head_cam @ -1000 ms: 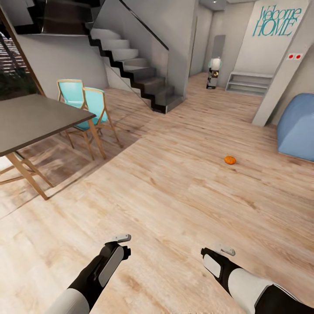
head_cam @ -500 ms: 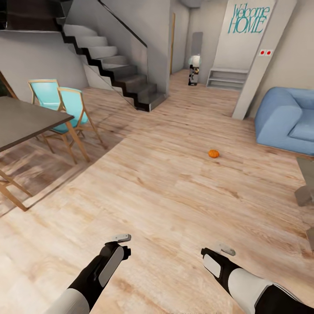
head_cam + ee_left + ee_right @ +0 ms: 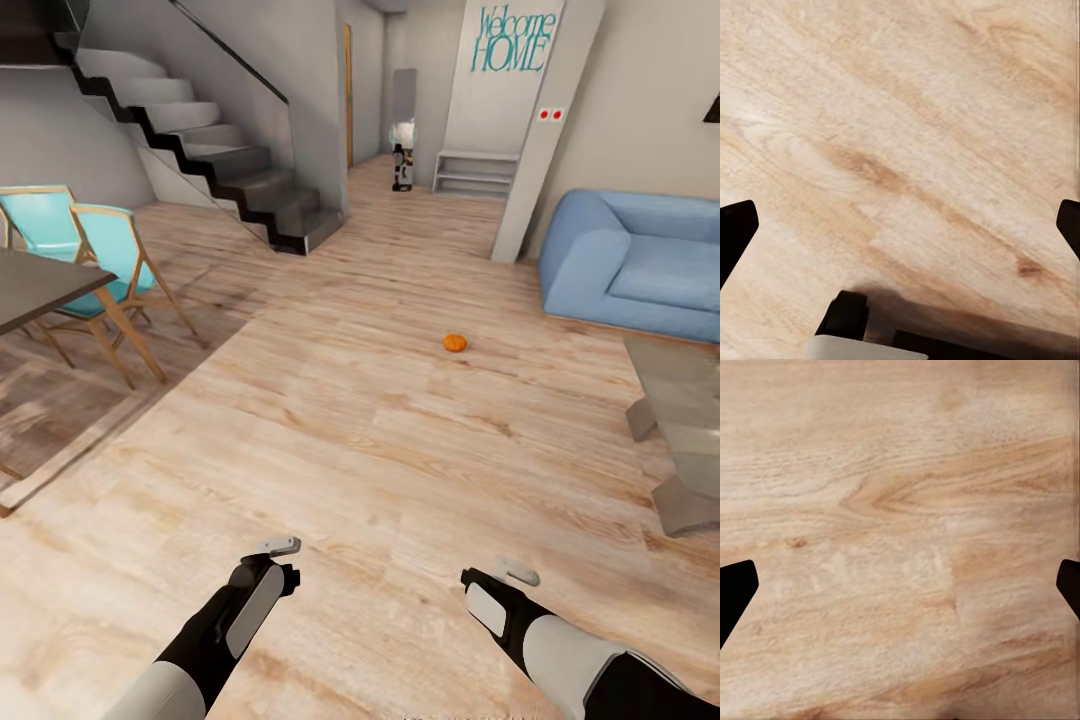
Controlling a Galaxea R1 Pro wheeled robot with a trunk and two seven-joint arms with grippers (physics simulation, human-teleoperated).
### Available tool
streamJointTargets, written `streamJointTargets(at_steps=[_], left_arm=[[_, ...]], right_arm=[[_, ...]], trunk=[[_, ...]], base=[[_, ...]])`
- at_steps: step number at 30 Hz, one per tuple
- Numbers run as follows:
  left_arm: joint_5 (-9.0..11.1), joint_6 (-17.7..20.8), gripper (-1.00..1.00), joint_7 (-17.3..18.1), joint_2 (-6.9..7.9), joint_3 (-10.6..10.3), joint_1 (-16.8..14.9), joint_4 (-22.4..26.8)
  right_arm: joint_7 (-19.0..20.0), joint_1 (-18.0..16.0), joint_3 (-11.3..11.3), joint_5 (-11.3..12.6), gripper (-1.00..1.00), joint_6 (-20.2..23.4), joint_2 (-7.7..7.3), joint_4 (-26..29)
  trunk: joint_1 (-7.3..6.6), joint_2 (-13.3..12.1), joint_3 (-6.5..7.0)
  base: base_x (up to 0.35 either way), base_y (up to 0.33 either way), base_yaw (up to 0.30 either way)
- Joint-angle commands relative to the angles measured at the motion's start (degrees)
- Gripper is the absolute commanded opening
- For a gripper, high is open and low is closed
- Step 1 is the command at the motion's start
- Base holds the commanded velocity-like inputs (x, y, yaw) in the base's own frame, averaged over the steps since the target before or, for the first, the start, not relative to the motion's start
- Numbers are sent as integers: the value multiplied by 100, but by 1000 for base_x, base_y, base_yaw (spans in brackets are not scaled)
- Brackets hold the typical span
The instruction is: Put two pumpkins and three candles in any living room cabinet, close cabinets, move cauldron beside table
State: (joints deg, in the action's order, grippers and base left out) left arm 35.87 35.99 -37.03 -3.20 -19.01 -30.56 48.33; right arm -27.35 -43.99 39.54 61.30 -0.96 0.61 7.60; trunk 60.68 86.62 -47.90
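Travelling stage, nothing collected. My left gripper (image 3: 283,556) and right gripper (image 3: 500,575) at frame bottom, jaws spread, empty. Pumpkin (image 3: 455,343) on floor, centre-right; table (image 3: 690,400) right edge. Next: drive to pumpkin, lower gripper.

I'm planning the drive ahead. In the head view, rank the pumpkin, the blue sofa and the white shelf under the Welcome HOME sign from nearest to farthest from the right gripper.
1. Pumpkin: on the floor ahead of the right gripper.
2. Blue sofa: beyond it, off to the right against the wall.
3. White shelf: farthest, at the far wall beneath the sign.
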Motion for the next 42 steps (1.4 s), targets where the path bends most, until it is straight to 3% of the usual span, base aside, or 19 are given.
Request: streamJointTargets(at_steps=[1, 32, 42], left_arm=[[61, 6, 100, -59, 4, -15, -2, 9], [62, 8, 100, -57, 4, -15, -2, 9], [68, 13, 100, -50, 4, -13, -2, 25]], right_arm=[[-25, -4, 47, 53, 100, -10, 0, 2], [-42, -4, 54, 57, 100, -221, 0, -4], [-41, -4, 54, 57, 100, -221, 0, -4]], trunk=[[0, 2, -5], [0, 2, 34], [0, 2, 121]], base=[[0, 0, -266], [0, 0, -262], [0, 0, -41]])
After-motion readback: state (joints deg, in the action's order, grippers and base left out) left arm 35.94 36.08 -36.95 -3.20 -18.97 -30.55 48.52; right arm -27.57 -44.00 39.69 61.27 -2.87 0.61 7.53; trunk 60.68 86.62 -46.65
